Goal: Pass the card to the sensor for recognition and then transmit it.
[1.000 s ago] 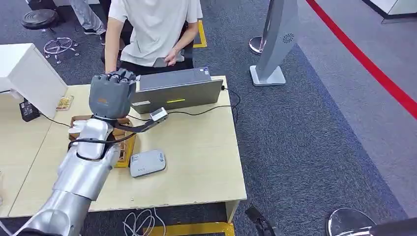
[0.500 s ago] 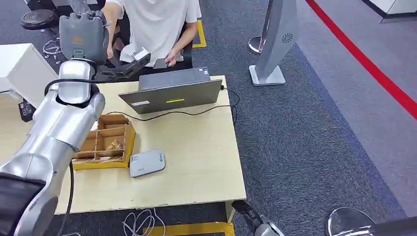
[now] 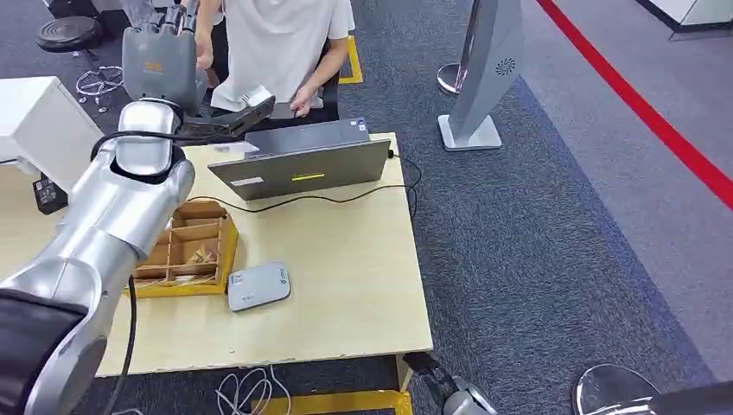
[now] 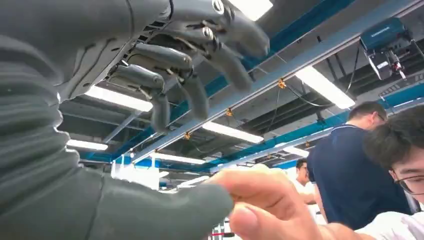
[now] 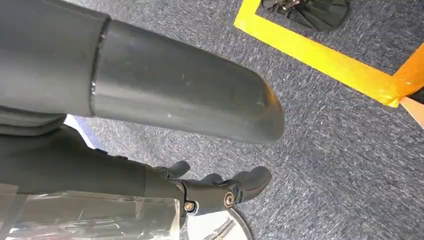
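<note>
The left hand (image 3: 159,54) (fingers loosely curled, spread apart, holding nothing) meets a person's hand (image 4: 265,205).

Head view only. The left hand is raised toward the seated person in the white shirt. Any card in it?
Observer: Left wrist view shows no card under the left hand's dark fingers.
Operator: Person reaching for it?
Observer: Yes, a person's hand is right at the thick grey thumb.
Operator: Right hand?
Observer: The right hand hangs empty above grey carpet, near yellow floor tape.
</note>
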Robot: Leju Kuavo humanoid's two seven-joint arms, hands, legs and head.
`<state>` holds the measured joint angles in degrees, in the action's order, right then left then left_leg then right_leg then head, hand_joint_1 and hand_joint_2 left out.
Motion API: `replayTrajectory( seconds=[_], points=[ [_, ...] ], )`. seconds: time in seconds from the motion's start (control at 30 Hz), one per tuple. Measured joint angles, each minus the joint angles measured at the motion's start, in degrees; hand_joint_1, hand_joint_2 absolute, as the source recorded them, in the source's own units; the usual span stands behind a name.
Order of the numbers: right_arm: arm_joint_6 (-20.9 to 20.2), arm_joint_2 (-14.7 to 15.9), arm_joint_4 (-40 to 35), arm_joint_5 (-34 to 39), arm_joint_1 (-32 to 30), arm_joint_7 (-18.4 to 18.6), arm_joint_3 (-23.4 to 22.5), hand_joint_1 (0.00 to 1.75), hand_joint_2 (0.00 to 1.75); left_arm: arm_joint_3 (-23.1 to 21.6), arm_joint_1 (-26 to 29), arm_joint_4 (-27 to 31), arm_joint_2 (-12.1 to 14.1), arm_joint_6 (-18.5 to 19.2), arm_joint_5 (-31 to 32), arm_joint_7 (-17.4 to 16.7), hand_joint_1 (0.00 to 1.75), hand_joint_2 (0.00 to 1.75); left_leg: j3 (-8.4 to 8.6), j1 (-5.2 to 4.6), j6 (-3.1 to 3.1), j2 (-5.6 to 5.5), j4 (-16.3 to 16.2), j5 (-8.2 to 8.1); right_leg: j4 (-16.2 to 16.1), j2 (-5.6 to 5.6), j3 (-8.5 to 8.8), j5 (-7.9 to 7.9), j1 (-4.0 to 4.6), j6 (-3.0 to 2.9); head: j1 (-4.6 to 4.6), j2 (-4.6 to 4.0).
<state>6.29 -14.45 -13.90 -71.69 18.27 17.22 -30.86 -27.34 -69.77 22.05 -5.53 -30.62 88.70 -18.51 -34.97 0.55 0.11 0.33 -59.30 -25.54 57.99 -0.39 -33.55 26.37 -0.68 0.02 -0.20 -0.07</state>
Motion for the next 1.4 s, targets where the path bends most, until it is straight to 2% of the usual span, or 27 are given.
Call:
replayTrajectory(
  seconds=[0.7,0.83,0.93,1.0,1.07,1.23,1.4],
  points=[
    [0.1,0.0,0.1,0.9,0.1,0.2,0.0,0.0,0.0,0.0,0.0,-0.9,-0.3,-0.1,0.0,0.8,0.0,1.75,-0.01,0.0,0.0,0.0,0.0,0.0,0.0,0.0,0.0,0.0,0.0,0.0,0.0,0.0],
    [0.5,0.0,0.1,1.4,0.0,0.3,0.0,0.0,0.0,0.0,0.1,-0.9,-0.7,-1.6,0.0,2.4,0.0,1.75,0.0,0.0,0.0,-0.01,0.0,0.0,0.0,-0.01,-0.01,0.0,0.0,0.0,0.0,0.0],
    [1.8,0.0,0.1,2.5,-0.3,0.4,0.0,0.0,0.0,0.0,1.1,-0.3,-1.6,-3.6,0.0,5.1,0.0,1.75,-0.01,-0.01,0.0,-0.02,0.0,0.0,0.0,-0.05,0.0,0.01,-0.01,0.0,0.0,0.0],
    [2.6,0.0,0.1,3.5,-0.8,0.1,-0.1,0.0,0.0,0.0,3.2,2.0,-2.1,-4.0,0.0,6.9,0.0,1.75,-0.02,-0.04,0.01,-0.02,0.0,-0.01,0.0,-0.04,0.01,0.01,-0.02,0.01,0.02,0.0],
    [3.4,0.0,0.0,4.8,-1.4,-0.4,-0.4,0.0,0.0,-0.4,7.4,7.3,-1.9,-4.2,0.0,8.7,0.0,1.75,0.0,-0.13,0.05,0.01,0.0,-0.05,0.0,-0.02,0.02,0.01,-0.05,0.01,0.0,0.0],
    [5.0,0.8,-0.3,8.0,-4.3,-2.6,-2.1,0.0,0.0,-2.2,23.9,25.8,3.0,-4.9,-0.3,12.8,0.0,1.75,0.07,-0.12,0.1,0.2,0.1,-0.19,0.0,0.21,0.0,0.06,-0.09,0.02,-0.02,0.0],
    [5.6,1.9,-0.9,9.7,-6.6,-4.1,-3.6,0.0,0.0,-3.5,37.1,39.0,8.5,-6.1,-0.9,13.8,0.0,1.75,0.01,-0.05,0.05,0.15,0.1,-0.22,0.0,0.13,-0.05,0.16,-0.04,0.0,-0.07,0.0]
  ],
)
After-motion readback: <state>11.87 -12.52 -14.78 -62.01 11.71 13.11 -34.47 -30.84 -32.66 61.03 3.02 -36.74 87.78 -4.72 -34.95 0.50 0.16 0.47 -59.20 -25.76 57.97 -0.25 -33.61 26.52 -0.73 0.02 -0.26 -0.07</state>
